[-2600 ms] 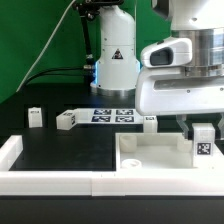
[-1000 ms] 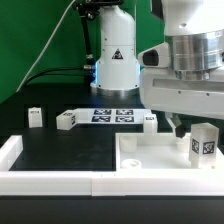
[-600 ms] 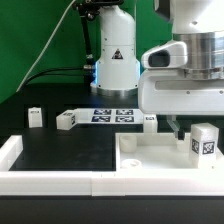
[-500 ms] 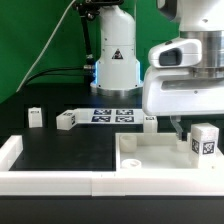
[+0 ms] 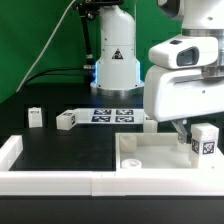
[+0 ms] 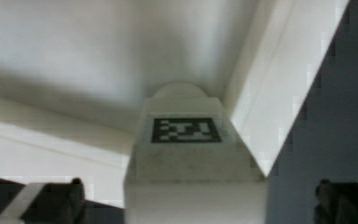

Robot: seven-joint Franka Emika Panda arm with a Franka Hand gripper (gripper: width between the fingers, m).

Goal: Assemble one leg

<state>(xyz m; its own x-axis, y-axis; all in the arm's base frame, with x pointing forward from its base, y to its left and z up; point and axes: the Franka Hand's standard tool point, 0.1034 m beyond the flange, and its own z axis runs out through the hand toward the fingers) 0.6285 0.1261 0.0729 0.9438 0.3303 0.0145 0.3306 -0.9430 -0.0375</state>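
Hand (image 5: 186, 128): mostly hidden behind the arm's big white housing in the exterior view; only a dark finger (image 5: 180, 127) shows below it. Wrist view gives two dark fingertips (image 6: 51, 199) at the frame edges, spread wide, one to each side of the leg and touching nothing. Hand spread, empty.

Leg (image 5: 204, 142): small white post, upright on the exterior view's right part of the large white plate (image 5: 150, 158). Black-and-white tag faces the exterior camera. It stands just beside the visible finger, apart from it. In the wrist view the leg (image 6: 188, 150) sits centred between the fingertips, tag up toward the camera, white plate surfaces around it.

Plate: flat, white, raised rim, a corner hole (image 5: 131, 160) visible near its exterior-view left end. Lies on the black counter (image 5: 60, 150).

Further out, along the back of the counter: marker board (image 5: 114, 116) with several tags, lying flat. Just to the exterior view's left of it, a small white part (image 5: 67, 120); well apart, further left, another small white post (image 5: 35, 117). A third small white piece (image 5: 150, 122) stands at the marker board's other end, next to the arm housing.

Front edge: white rail (image 5: 50, 182) running across, with a raised end (image 5: 9, 150) at the exterior view's left.

Robot base (image 5: 115, 60), white with a warning triangle, behind the marker board.
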